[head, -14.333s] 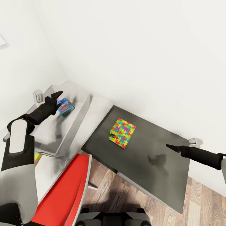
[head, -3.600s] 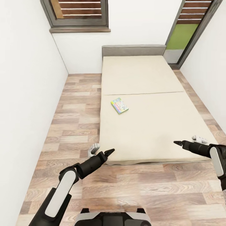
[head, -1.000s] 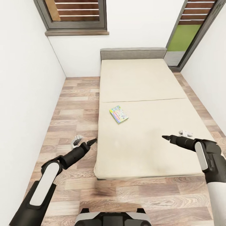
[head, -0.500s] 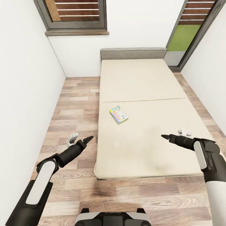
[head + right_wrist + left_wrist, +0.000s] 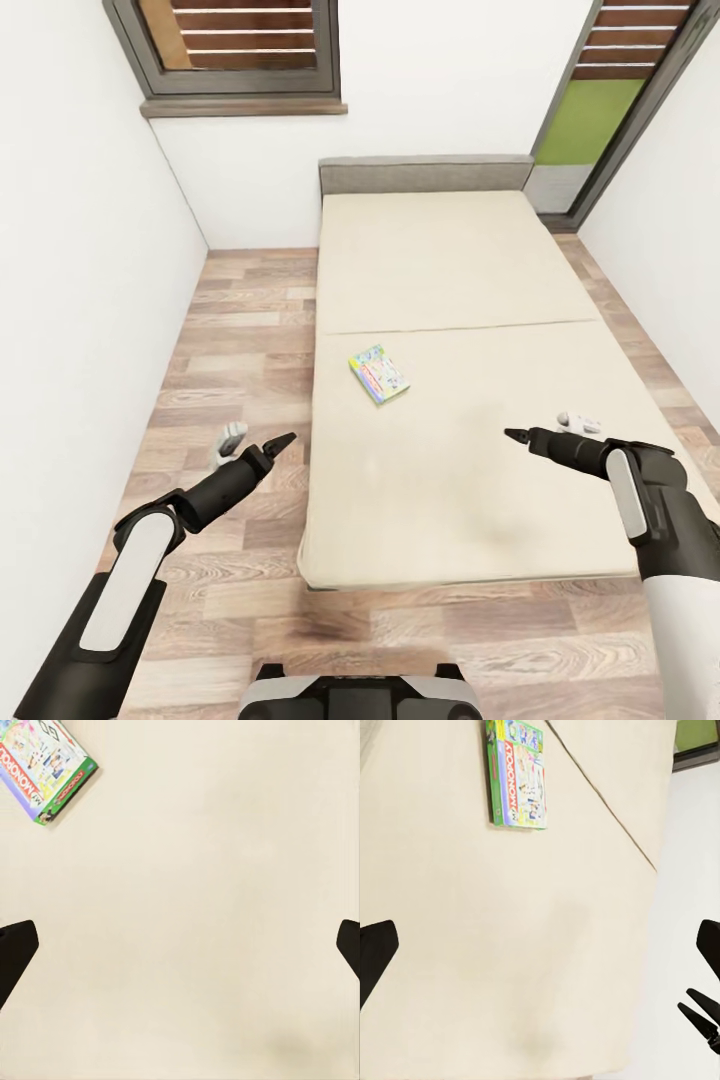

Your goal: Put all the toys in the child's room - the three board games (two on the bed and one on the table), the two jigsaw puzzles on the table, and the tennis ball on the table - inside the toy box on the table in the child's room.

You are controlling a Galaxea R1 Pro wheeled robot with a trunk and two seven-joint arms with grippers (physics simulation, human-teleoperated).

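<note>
One board game (image 5: pixel 380 374), a green-edged Monopoly box, lies flat on the beige bed (image 5: pixel 450 290) near its left side. It also appears in the left wrist view (image 5: pixel 520 772) and the right wrist view (image 5: pixel 41 769). My left gripper (image 5: pixel 258 440) hangs open over the wood floor just left of the bed, short of the box. Open as well, my right gripper (image 5: pixel 545 428) hovers above the mattress to the right of the box. Nothing sits between either pair of fingers. The table, toy box, jigsaw puzzles and tennis ball are out of view.
A white wall (image 5: pixel 70 300) runs close along the left, with a strip of wood floor (image 5: pixel 240 350) between it and the bed. A dark-framed window (image 5: pixel 240 50) is behind the grey headboard (image 5: pixel 425 173). A doorway (image 5: pixel 600 110) opens at the back right.
The view swung from the table and toy box to the bed and has kept shifting a little. My left gripper moved from the bed's near corner to over the floor.
</note>
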